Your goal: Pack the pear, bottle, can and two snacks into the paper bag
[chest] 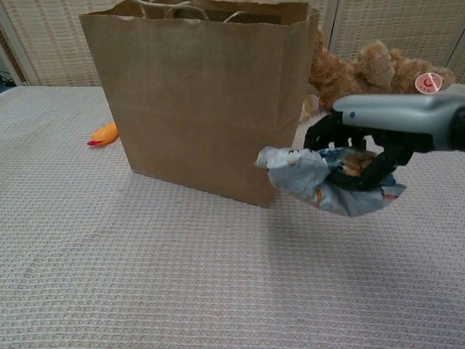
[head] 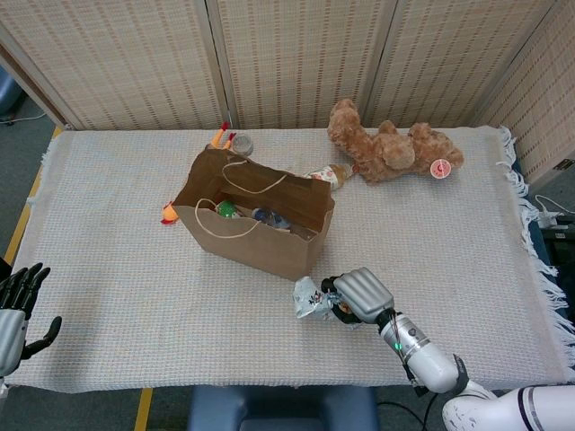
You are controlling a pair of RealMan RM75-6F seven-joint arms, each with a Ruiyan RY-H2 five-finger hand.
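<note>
The brown paper bag (head: 260, 235) (chest: 203, 94) stands upright and open in the middle of the cloth, with several packed items showing inside it. My right hand (head: 358, 293) (chest: 385, 134) grips a crumpled silver-blue snack packet (head: 308, 299) (chest: 320, 178) and holds it above the cloth just right of the bag's near corner. My left hand (head: 18, 305) hangs off the table's left front edge with fingers spread and nothing in it.
A brown teddy bear (head: 391, 148) (chest: 367, 73) lies behind the bag at the back right. An orange toy (head: 168, 213) (chest: 103, 134) lies left of the bag, and a small cup (head: 241, 142) stands behind it. A small bottle (head: 325, 175) sits at the bag's far right corner.
</note>
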